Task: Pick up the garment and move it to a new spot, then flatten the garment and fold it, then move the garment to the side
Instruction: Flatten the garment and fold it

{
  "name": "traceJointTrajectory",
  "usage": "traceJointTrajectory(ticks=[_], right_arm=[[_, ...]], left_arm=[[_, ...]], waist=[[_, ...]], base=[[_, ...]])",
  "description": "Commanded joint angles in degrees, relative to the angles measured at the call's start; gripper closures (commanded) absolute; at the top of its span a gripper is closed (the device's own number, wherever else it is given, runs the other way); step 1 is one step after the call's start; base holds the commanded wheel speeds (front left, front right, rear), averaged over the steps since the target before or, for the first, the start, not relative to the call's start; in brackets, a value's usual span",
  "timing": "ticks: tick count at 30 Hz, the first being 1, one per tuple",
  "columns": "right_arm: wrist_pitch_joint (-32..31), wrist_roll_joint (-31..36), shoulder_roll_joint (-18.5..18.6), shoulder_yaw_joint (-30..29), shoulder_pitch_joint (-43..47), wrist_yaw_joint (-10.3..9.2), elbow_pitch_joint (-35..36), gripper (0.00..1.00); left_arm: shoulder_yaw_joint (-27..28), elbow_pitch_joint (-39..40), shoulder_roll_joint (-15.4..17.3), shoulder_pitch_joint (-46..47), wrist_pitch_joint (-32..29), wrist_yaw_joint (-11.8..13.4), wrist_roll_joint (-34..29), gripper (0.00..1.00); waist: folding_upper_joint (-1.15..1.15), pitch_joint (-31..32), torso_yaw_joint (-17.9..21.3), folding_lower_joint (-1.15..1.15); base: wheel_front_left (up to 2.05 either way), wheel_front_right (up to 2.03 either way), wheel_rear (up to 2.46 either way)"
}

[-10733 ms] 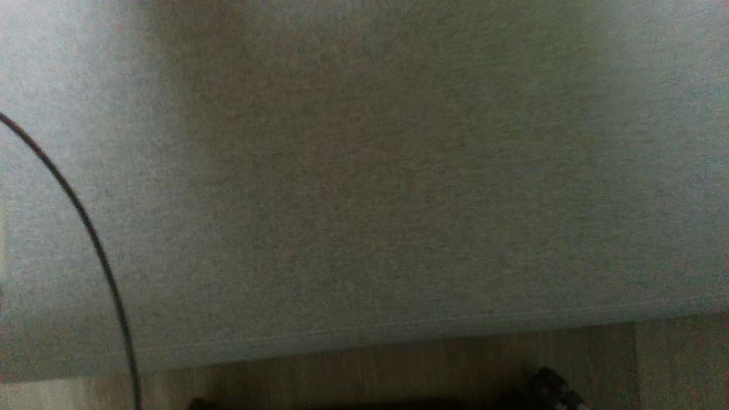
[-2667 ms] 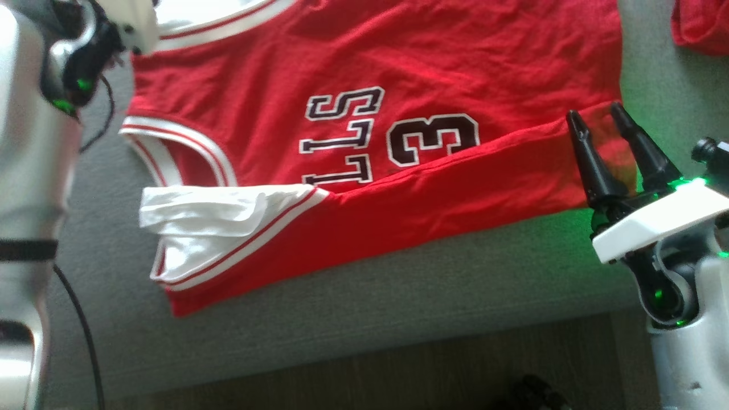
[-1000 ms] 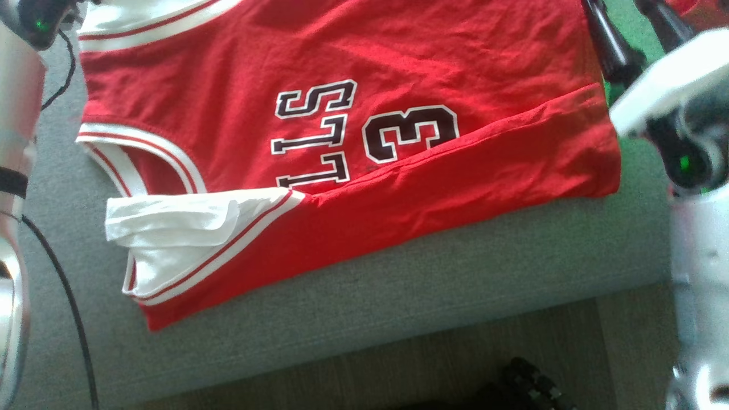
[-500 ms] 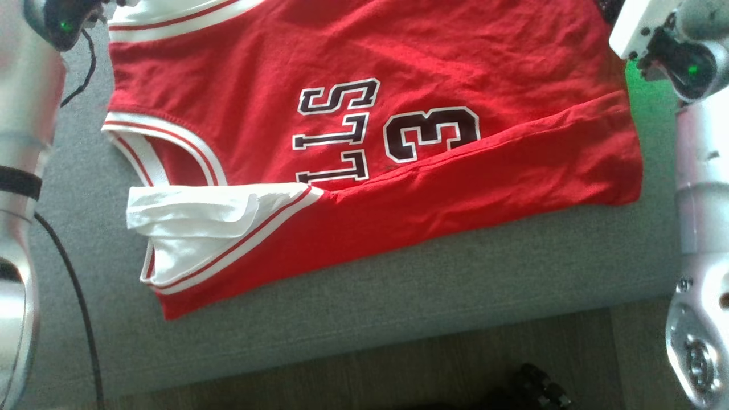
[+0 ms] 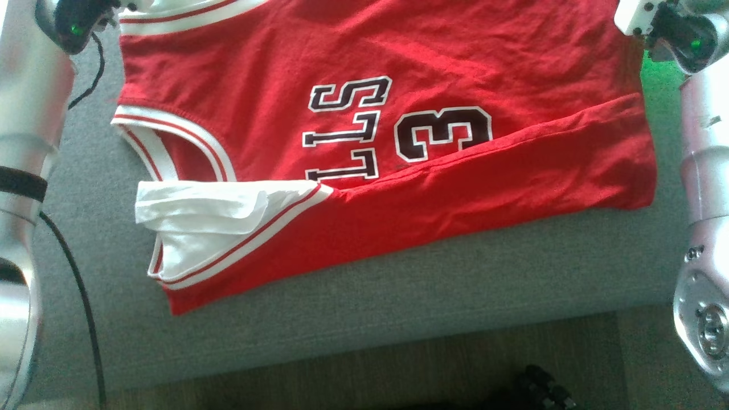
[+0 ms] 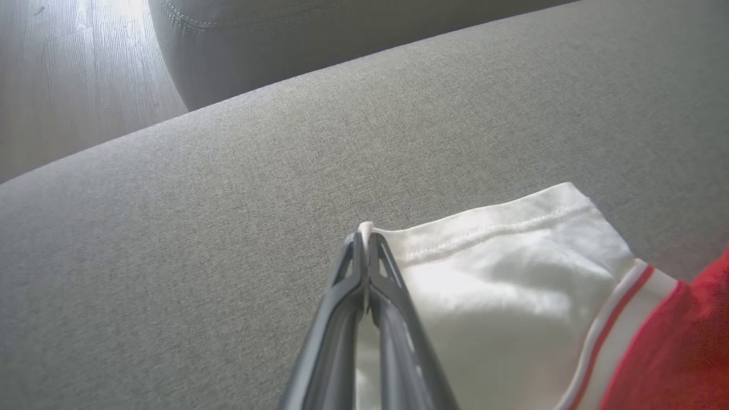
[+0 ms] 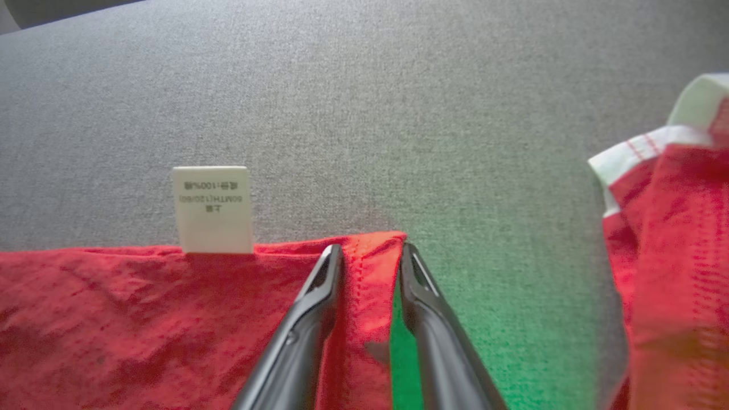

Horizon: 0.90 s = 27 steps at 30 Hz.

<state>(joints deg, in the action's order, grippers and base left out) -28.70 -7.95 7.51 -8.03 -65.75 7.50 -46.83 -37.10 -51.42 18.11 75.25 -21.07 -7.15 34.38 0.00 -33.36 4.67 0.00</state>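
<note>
A red jersey, the garment (image 5: 490, 171), lies spread on a grey cushion (image 5: 398, 296), its near side folded over and a white sleeve at the left. In the left wrist view my left gripper (image 6: 364, 233) is shut on the corner of a white sleeve (image 6: 512, 273). The right wrist view has my right gripper (image 7: 369, 250) low over the garment's (image 7: 142, 307) far right hem corner. Its two fingers stand a little apart, one on each side of that corner. Both pale arms run up the head view's sides, the left arm (image 5: 28, 114) and the right arm (image 5: 706, 171).
A white care label (image 7: 212, 209) sticks out from the hem left of my right fingers. A second red and white cloth (image 7: 672, 228) lies to their right. A black cable (image 5: 74, 273) hangs at the cushion's left. Wooden floor (image 5: 398, 364) runs along the near edge.
The right arm has reached farther up along the garment's right edge, so its fingers have left the head view. The head view has shifted slightly. The garment lies as before.
</note>
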Motion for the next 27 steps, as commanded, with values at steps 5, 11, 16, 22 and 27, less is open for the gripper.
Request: traceJointTrajectory(ticks=[5,11,16,22,27], right_arm=[[1.8,1.1,-0.9,0.6,-3.2,-0.01,-0.5,1.0],[7.3,0.7,0.1,0.9,-5.2,-0.01,-1.7,1.0],[11.9,0.0,1.1,-0.2,-6.8,-0.01,-3.2,1.0],[16.2,-1.3,2.6,-0.4,-8.9,-0.01,-4.4,1.0],[16.6,-3.8,4.0,1.3,-8.7,-0.01,-4.9,1.0]], left_arm=[[0.2,1.9,2.4,2.5,0.8,-0.3,0.9,1.0],[0.1,2.8,3.3,3.5,5.0,-0.2,0.6,1.0],[1.1,3.2,3.9,5.1,13.3,0.7,-0.6,1.0],[2.1,3.2,4.2,6.9,22.5,1.7,-1.8,1.0],[1.8,3.3,3.7,6.1,25.8,0.8,-0.9,1.0]], waist=[[0.0,-0.1,-0.6,0.0],[0.0,-0.4,-1.1,0.0],[0.0,-0.6,-1.7,0.0],[0.0,-0.6,-2.5,0.0],[0.0,0.1,-3.3,0.0]], base=[[0.0,0.0,0.0],[0.0,0.0,0.0],[0.0,0.0,0.0],[0.0,0.0,0.0],[0.0,0.0,0.0]])
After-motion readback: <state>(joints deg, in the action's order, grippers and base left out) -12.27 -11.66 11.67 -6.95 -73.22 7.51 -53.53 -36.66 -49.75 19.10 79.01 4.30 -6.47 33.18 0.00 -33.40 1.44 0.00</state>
